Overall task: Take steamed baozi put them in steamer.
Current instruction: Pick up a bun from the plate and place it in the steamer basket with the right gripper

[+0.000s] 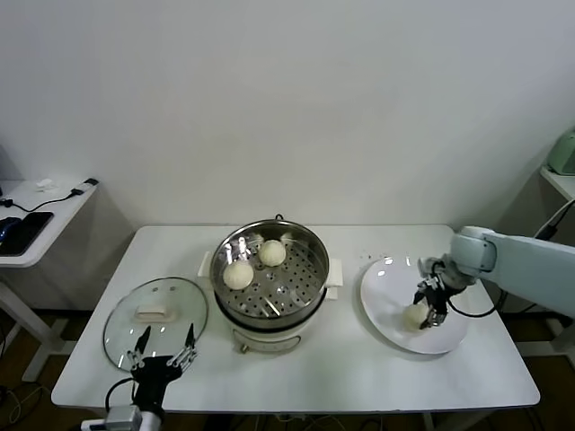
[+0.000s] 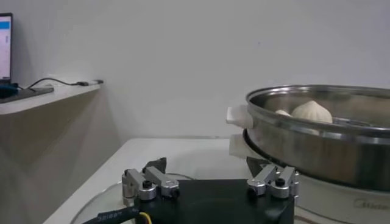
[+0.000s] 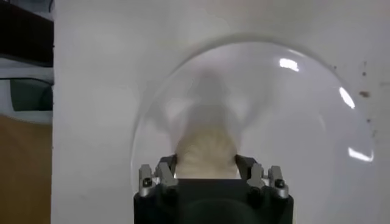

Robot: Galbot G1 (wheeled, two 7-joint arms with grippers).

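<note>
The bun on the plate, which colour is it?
Cream-white bun, between the right gripper's fingers; best in the head view.

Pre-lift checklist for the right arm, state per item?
1. Right tool straddles the baozi on the plate: ok.
2. Grip firmly shut on it: cannot tell.
3. Steamer uncovered, glass lid lying on the table: ok.
4. Free tray space beside the two baozi already inside: ok.
5. Left tool open, parked by the lid, off the path: ok.
</note>
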